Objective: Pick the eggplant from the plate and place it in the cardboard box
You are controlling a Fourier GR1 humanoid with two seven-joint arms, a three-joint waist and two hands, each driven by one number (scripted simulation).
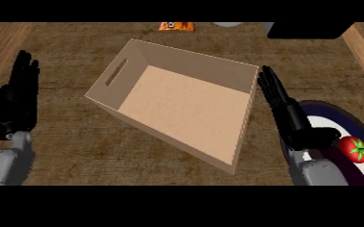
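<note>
— Brown cardboard fills the middle: the box [177, 103] sits on the wooden bench [64, 139], turned at an angle, with a slot handle cut in its left wall. Its floor is bare.

— Where is the plate?

— At the right edge, near side. The plate [328, 113] is white with a dark rim, and much of it is hidden by the right arm. A red item with a green top [353, 148] lies on it, at the very edge of the view. It looks more like a tomato than an eggplant; I cannot tell for sure.

— And the right hand?

— The right hand [290, 118] is open, fingers straight and pointing away toward the far side. It lies between the box's right wall and the plate, over the plate's left part, and holds nothing.

— The left one?

— The left hand [20, 96] shows at the left edge, open, fingers up, resting well apart from the box.

— Anything else on the bench?

— At the far edge, a small orange thing [175, 26], a grey shape just right of it, and a black block [309, 30] in the far right corner.
</note>
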